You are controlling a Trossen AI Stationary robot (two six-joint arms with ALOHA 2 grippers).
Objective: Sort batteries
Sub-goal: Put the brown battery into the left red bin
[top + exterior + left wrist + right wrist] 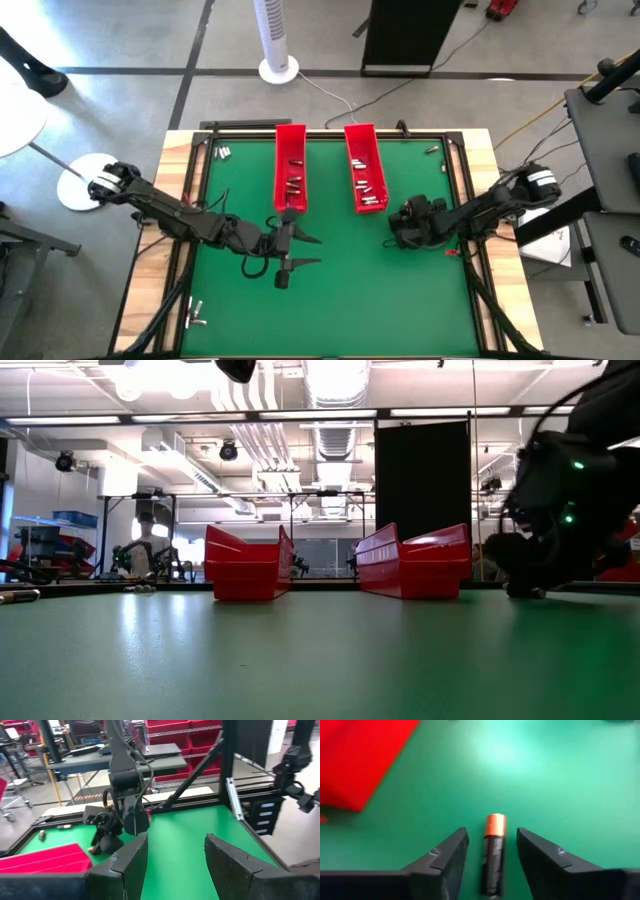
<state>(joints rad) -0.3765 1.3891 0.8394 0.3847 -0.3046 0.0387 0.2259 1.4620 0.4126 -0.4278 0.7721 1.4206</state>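
Observation:
A black battery with a copper end (493,862) lies on the green mat, lengthwise between the fingers of my right gripper (492,832), which is open. One finger stands on each side of it, with a gap showing at both. That gripper (398,228) is low over the mat, just in front of the right red tray (351,140). My left gripper (303,250) hovers open and empty in front of the left red tray (279,150). Both trays hold several batteries (367,188).
Loose batteries lie at the mat's far left corner (222,152), far right corner (432,150) and near left corner (197,315). A black frame (470,200) borders the mat. The mat's near middle (350,310) is bare.

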